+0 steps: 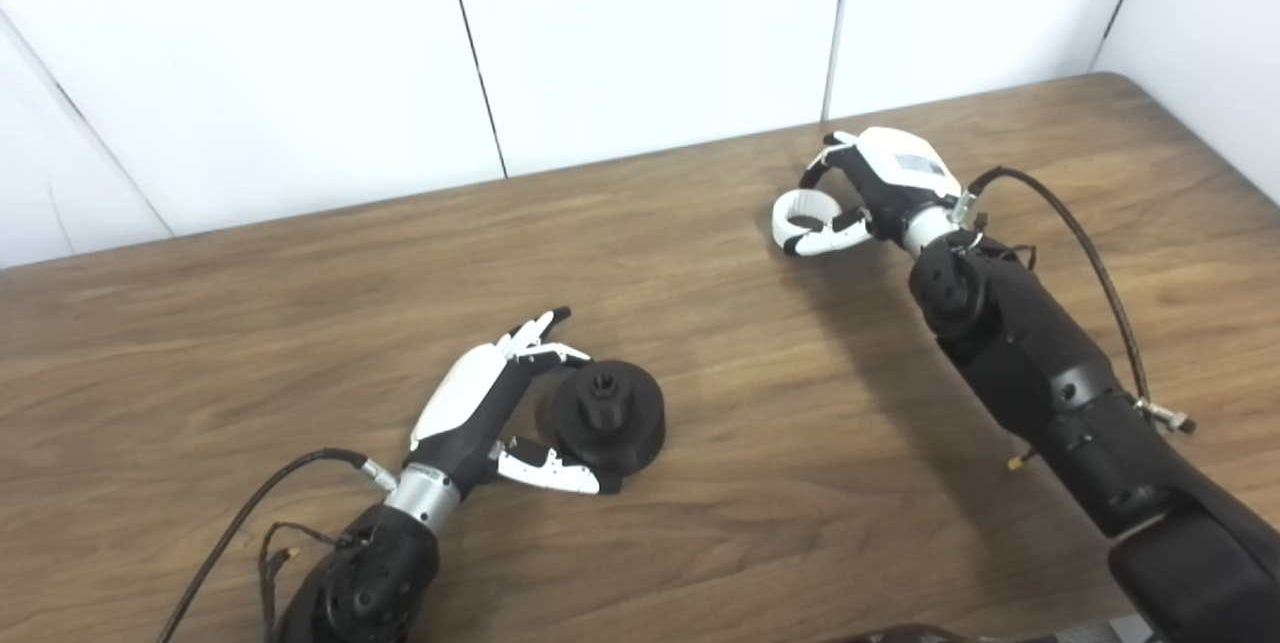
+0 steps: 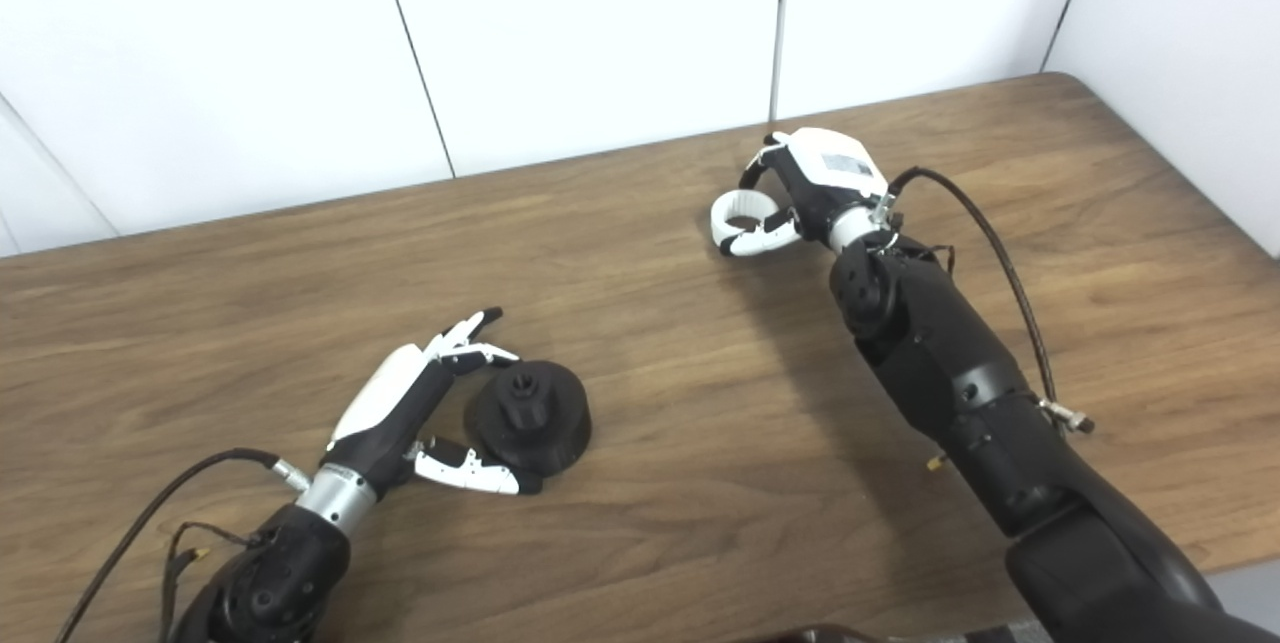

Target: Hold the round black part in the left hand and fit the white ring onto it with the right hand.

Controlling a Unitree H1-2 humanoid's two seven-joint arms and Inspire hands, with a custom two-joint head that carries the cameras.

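Both hands at their parts on the table [image 1: 300,323]
Left hand [image 1: 480,403] cups the black part [image 1: 608,415], fingers apart; right hand [image 1: 870,188] pinches the white ring [image 1: 803,213].

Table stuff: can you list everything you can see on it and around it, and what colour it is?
Round black part: one, black, near the table's front left, sitting on the wood with a small hub sticking up in its middle.
White ring: one, white, far right of centre, at the fingers of the right hand.
Table: one, brown wood grain, filling most of the view.
Wall panels: white, behind the table's far edge.
Left hand: one, white and black, fingers apart around the round black part's left side, not lifting it.
Right hand: one, white and black, closed on the white ring.
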